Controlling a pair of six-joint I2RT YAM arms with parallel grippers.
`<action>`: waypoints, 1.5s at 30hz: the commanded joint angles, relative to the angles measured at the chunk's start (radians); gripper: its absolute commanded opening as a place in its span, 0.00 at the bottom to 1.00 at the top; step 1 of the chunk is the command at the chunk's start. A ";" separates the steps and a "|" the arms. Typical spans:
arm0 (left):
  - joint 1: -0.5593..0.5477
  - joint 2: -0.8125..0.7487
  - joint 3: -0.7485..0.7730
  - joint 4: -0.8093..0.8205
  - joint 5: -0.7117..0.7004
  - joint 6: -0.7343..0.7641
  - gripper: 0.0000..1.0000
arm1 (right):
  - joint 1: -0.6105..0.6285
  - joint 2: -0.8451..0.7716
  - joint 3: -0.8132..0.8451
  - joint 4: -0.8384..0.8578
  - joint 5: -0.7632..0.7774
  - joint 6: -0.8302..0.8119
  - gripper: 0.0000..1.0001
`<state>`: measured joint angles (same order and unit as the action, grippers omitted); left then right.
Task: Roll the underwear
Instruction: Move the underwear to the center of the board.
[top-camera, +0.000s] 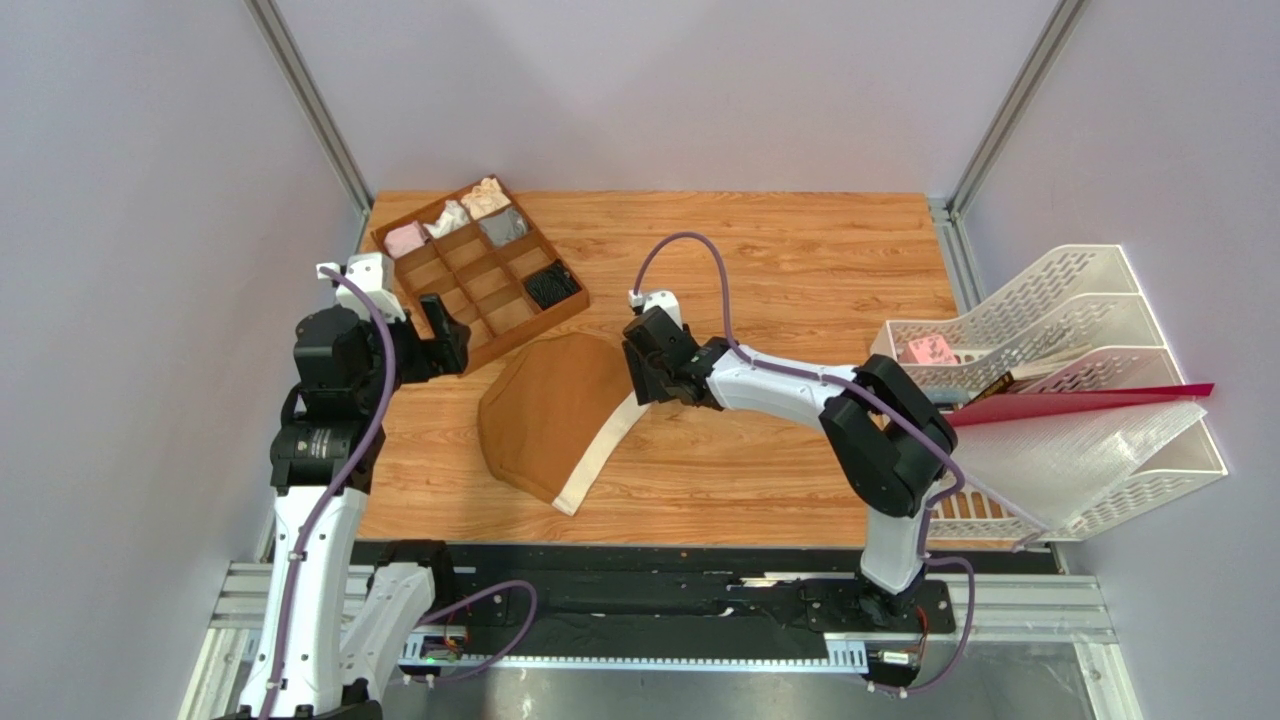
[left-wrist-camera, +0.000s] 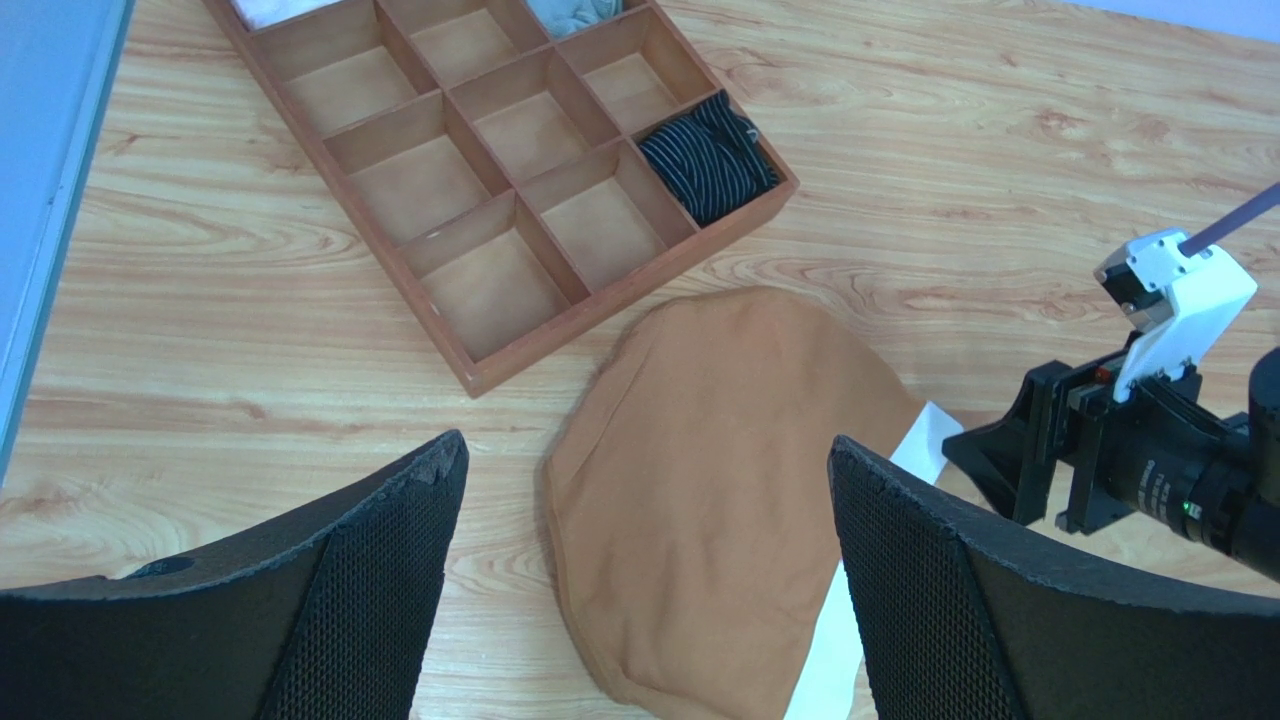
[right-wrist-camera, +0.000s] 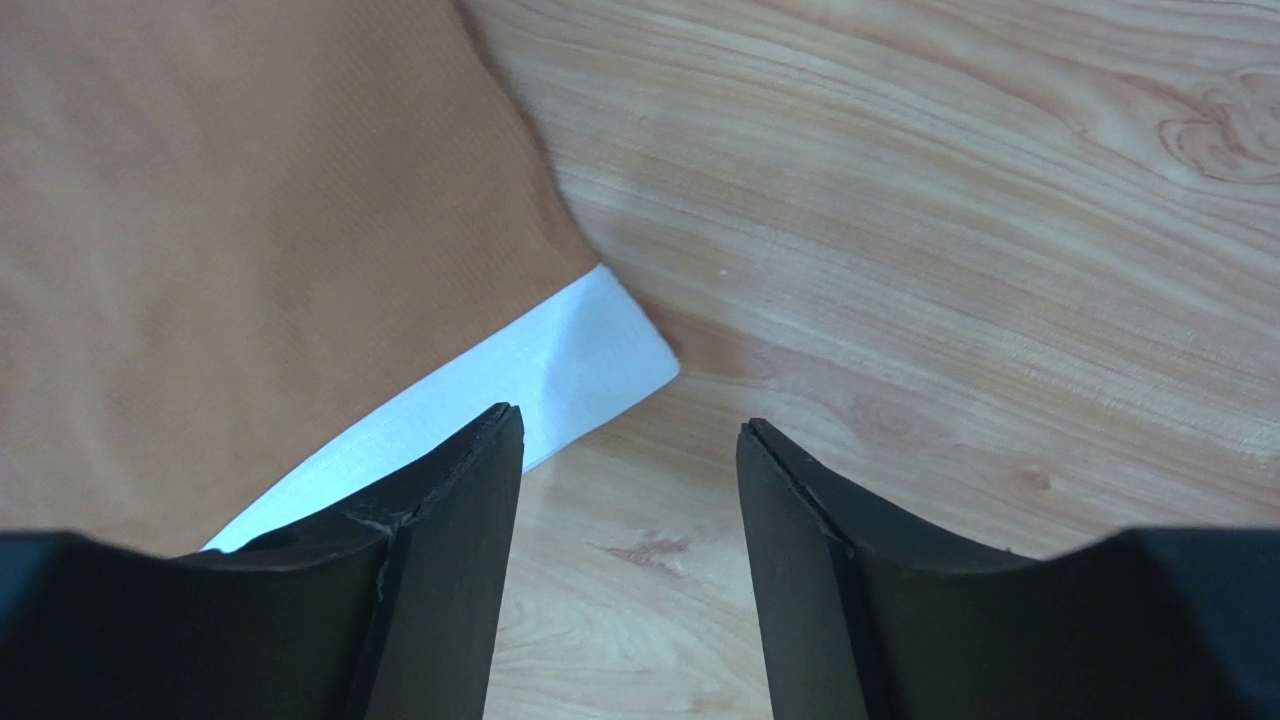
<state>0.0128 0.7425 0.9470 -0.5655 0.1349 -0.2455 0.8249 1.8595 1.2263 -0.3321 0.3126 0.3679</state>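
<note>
From above, my left tool (top-camera: 445, 333) hangs with its jaws spread wide and holds nothing. It sits to the left of the partitioned brown wooden tray (top-camera: 478, 278) and the soft brown fabric underwear (top-camera: 544, 408). The underwear lies flat on the pale wooden surface (top-camera: 796, 270), just in front of the tray, with its cream-white band (top-camera: 601, 450) along the right-hand edge. My right tool (top-camera: 637, 384) reaches across to the far end of that band; from here I cannot tell how its jaws stand. White plastic file racks (top-camera: 1052, 338) stand at the surface's right edge.

In the left wrist view, my two black fingers (left-wrist-camera: 361, 585) are far apart and empty. The underwear lies below the gap, near the tray's corner but apart from it. A striped black bundle (left-wrist-camera: 709, 158) fills a compartment on the tray's right edge.

In the right wrist view, my jaws stand partly open with bare wood showing between them. The left finger (right-wrist-camera: 436, 555) overlaps the band's corner; I cannot tell whether it touches. Nothing is gripped.
</note>
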 joint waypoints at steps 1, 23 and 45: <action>-0.004 -0.002 0.016 0.003 0.019 -0.012 0.93 | -0.030 0.029 0.035 0.064 -0.021 -0.023 0.57; -0.004 0.008 0.019 -0.001 0.034 -0.015 0.93 | -0.078 0.127 0.044 0.094 -0.110 -0.047 0.35; -0.344 0.089 0.036 -0.098 -0.090 -0.081 0.80 | -0.199 -0.058 -0.140 0.013 0.010 -0.047 0.00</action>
<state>-0.2390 0.8158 0.9565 -0.5999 0.0952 -0.2550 0.6754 1.8740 1.1435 -0.2565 0.2665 0.3210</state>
